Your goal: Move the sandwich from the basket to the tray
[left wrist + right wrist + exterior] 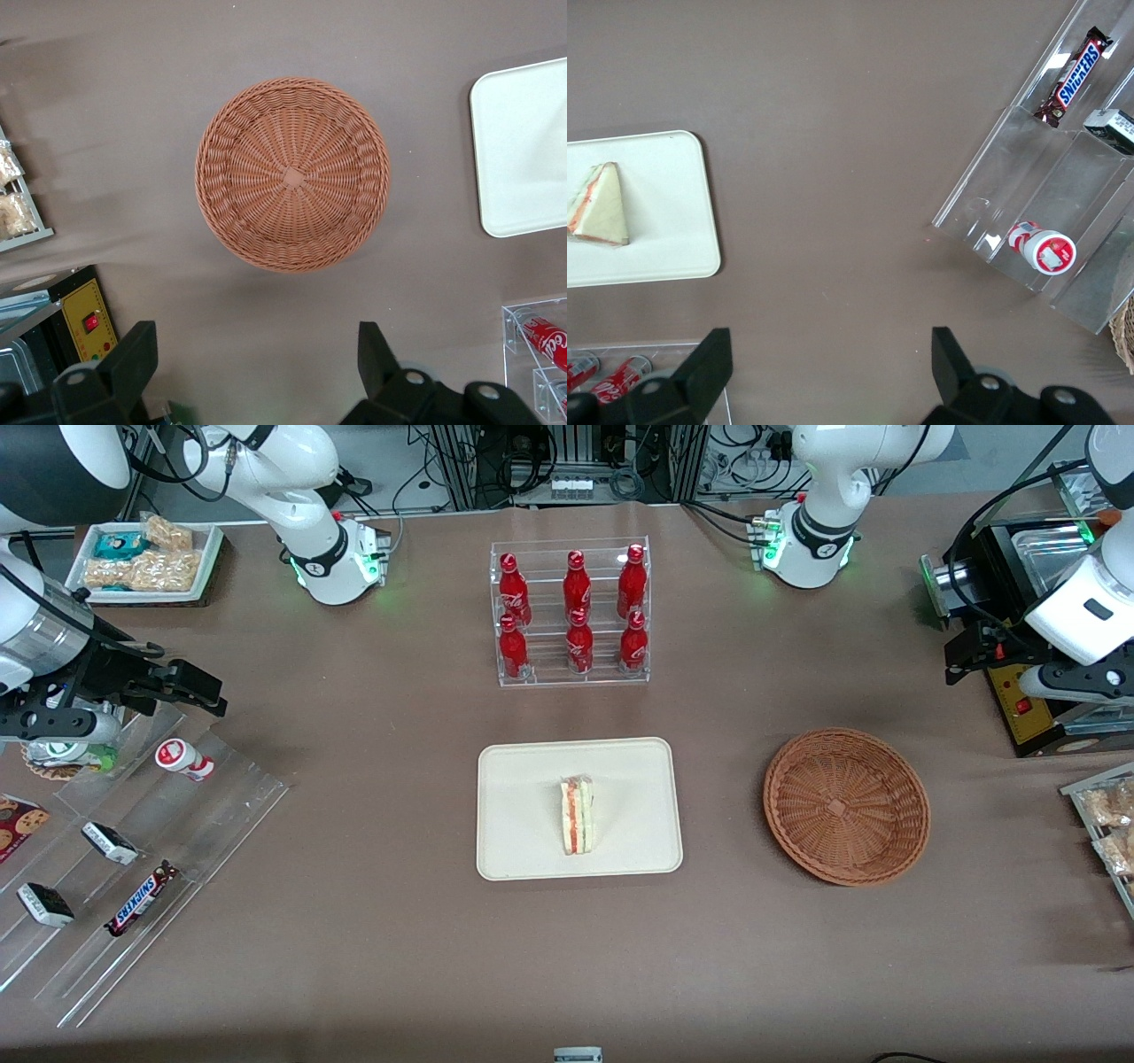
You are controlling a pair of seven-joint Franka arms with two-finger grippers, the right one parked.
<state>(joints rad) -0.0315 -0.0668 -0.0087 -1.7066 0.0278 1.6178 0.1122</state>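
The sandwich (pixel 578 816), a pale wedge with red and green layers on its cut edge, lies on the cream tray (pixel 523 779) at the table's middle. The parked arm's wrist view also shows the sandwich (pixel 598 205) lying on the tray (pixel 664 204). The reddish-brown wicker basket (pixel 797 779) stands beside the tray toward the working arm's end, with nothing in it. My left gripper (pixel 961 657) hangs above the table, farther from the front camera than the basket. In the left wrist view the gripper (pixel 257 341) is open with only bare table between its fingers, apart from the basket (pixel 292 173). A corner of the tray (pixel 527 150) shows there too.
A clear rack of red bottles (pixel 572 613) stands farther from the front camera than the tray. A black appliance (pixel 1028 708) and a snack rack (pixel 1107 824) sit at the working arm's end. A stepped acrylic stand with snacks (pixel 133 850) lies toward the parked arm's end.
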